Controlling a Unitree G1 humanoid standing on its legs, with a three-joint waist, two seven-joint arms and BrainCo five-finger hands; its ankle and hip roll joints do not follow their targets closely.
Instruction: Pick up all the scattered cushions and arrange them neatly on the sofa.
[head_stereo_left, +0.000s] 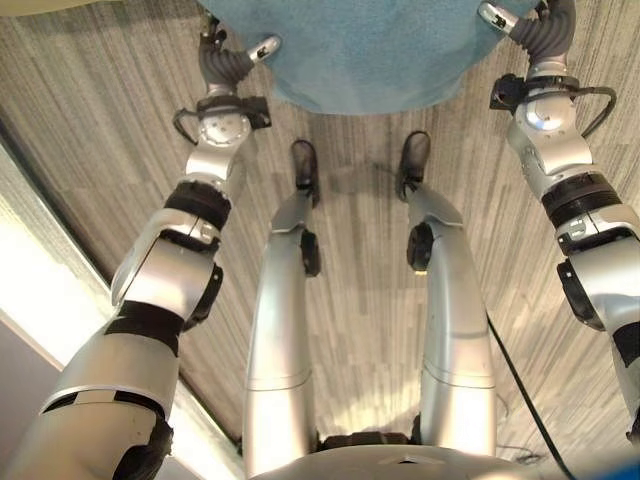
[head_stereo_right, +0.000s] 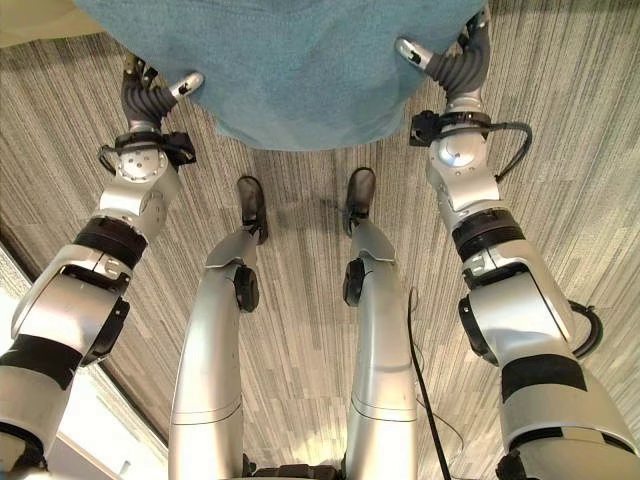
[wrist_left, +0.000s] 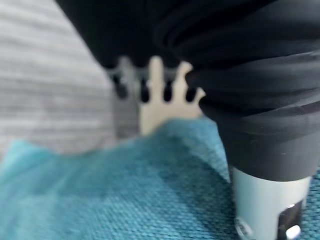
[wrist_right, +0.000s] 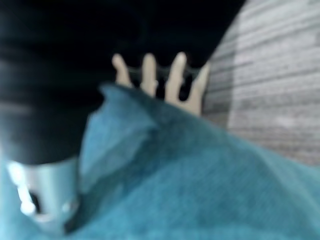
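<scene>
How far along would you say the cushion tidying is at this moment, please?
In hand: a teal cushion is held between the left hand and right hand, one at each side, above the striped floor. Left to do: setting it on the sofa. Nothing visible shows any cushion placed yet.

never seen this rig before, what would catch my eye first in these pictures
A big teal cushion at the top of the head views, held up over the striped wood-look floor. The left hand grips one edge and the right hand the opposite edge. In both wrist views the fingers go behind the teal fabric, thumbs on the near side.
</scene>
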